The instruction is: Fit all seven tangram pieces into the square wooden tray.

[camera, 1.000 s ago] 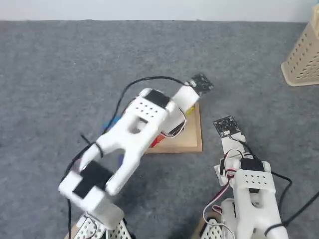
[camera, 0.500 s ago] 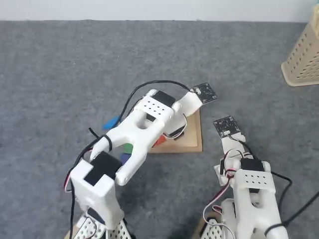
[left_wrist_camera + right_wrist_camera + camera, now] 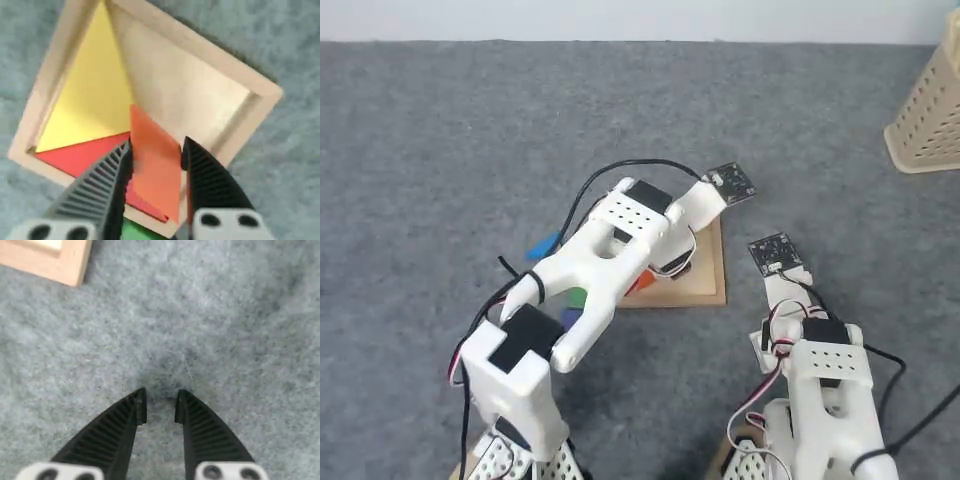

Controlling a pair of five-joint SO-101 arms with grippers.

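Grey carpet (image 3: pixel 440 130) covers the table, and the square wooden tray (image 3: pixel 200 50) sits on it near the middle, partly under the left arm in the high view. The left claw (image 3: pixel 156 146) hangs over the tray, its two fingers opening at the long sides of an orange piece (image 3: pixel 155 170). That piece's long axis runs in line with the fingers. Its far end points to the tray's middle, where a yellow triangle (image 3: pixel 90 95) and a red piece (image 3: pixel 85 155) meet, and its near end overlaps the red piece and the rim. The yellow triangle lies flat with its long side against one wall. A green piece (image 3: pixel 135 231) lies just outside the rim, and a blue piece (image 3: pixel 545 244) lies on the carpet beside the arm. The right claw (image 3: pixel 160 405) sits over bare carpet near a tray corner, slightly parted and holding nothing.
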